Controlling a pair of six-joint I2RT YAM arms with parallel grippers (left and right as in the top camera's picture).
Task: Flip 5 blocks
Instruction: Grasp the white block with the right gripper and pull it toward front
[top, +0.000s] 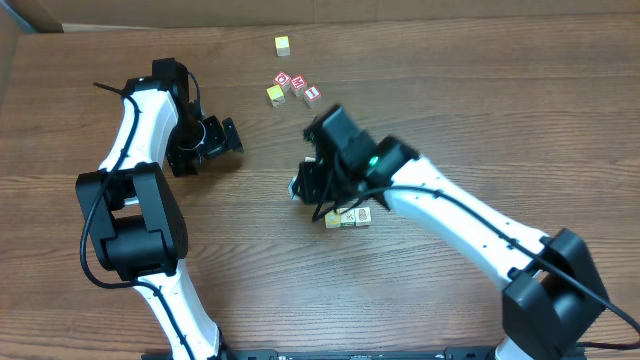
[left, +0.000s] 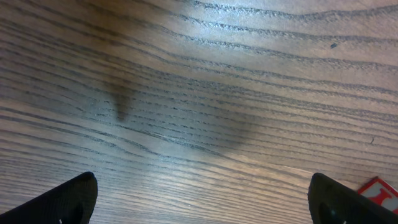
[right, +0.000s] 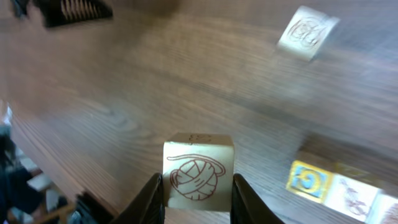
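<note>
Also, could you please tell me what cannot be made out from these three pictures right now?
- Overhead: the right gripper hides the held block; prints on the row of blocks are too small.
- Right wrist: the far block is blurred; that row runs off the edge.
- Left wrist: the red cube is cut by the corner.
</note>
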